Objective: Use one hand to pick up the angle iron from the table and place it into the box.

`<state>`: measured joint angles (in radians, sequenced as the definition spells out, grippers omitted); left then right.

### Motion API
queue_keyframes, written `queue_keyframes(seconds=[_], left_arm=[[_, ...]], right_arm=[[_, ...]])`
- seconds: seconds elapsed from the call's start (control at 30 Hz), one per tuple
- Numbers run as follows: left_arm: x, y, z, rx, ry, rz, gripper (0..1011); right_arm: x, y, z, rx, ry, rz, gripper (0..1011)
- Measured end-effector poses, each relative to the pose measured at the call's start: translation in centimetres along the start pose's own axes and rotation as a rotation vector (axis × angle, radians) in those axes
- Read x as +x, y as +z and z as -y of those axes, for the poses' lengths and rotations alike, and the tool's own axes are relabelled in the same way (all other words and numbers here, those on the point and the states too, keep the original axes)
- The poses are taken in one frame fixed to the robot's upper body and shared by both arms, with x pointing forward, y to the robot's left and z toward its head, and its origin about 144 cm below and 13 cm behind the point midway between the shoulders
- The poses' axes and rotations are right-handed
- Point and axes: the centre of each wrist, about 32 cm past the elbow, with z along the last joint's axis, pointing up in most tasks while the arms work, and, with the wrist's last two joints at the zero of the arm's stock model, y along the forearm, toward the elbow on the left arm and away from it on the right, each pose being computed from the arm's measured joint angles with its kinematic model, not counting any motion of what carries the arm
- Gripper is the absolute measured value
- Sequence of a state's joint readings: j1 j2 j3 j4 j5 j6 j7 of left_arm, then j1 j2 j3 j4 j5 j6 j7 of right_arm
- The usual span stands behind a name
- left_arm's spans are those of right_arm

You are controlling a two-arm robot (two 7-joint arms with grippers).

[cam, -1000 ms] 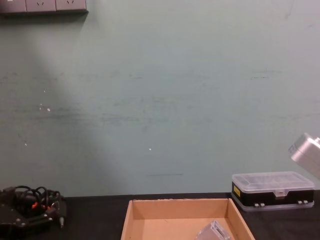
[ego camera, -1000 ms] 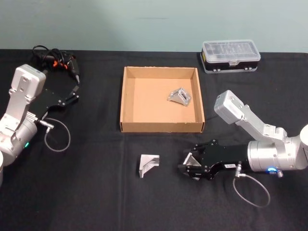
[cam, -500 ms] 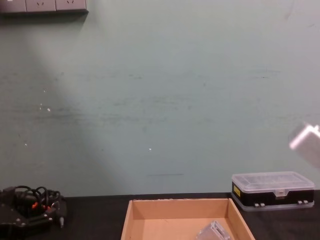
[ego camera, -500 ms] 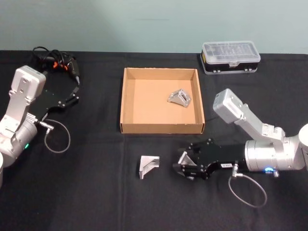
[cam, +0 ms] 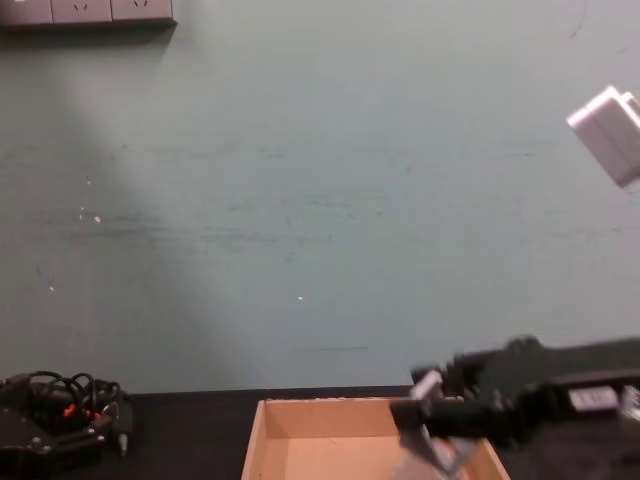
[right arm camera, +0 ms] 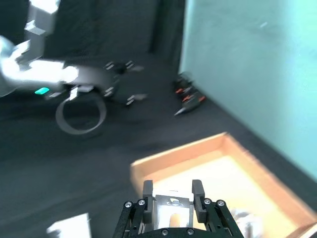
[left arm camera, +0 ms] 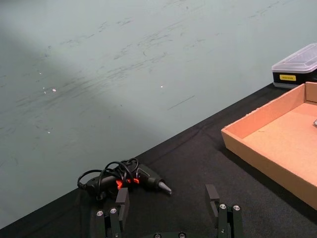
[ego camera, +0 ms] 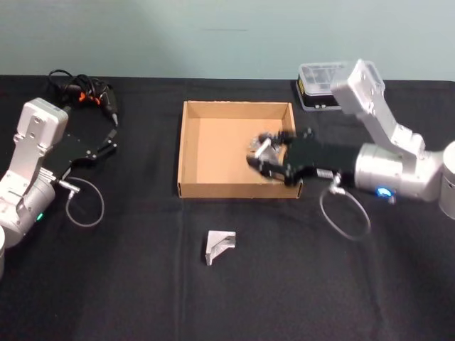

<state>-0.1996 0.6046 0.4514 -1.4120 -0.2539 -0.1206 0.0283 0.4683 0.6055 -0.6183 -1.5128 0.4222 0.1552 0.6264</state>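
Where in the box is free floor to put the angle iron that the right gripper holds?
Bare: the box floor along its left wall and through the middle. Crowded: its right side, where the right gripper holds its angle iron near another angle iron. The left gripper sits idle far left.

A black tool [ego camera: 98, 94] with a tangle of black wire and small orange bits lies far off on the left, close to the green wall [ego camera: 178, 35]. A black case [ego camera: 318, 87] with a clear lid sits far off on the right. White sockets [cam: 85, 10] are high up on the wall.
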Motion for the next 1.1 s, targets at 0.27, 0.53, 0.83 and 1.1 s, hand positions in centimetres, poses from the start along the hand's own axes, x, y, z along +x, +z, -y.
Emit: queue_keyframes(seconds=[0.27, 0.53, 0.83, 1.1], left_arm=[[0.0, 0.0, 0.0, 0.0, 0.0, 0.0, 1000], [0.0, 0.0, 0.0, 0.0, 0.0, 0.0, 1000], [0.0, 0.0, 0.0, 0.0, 0.0, 0.0, 1000], [0.0, 0.0, 0.0, 0.0, 0.0, 0.0, 1000]], right_arm=[[1.3, -0.1, -3.0, 0.05, -0.089, 0.023, 476], [2.9, -1.6, -6.3, 0.027, -0.119, 0.014, 474], [3.9, -2.7, -8.8, 0.002, -0.115, -0.001, 474], [4.2, -3.4, -10.2, -0.016, -0.117, -0.02, 474]])
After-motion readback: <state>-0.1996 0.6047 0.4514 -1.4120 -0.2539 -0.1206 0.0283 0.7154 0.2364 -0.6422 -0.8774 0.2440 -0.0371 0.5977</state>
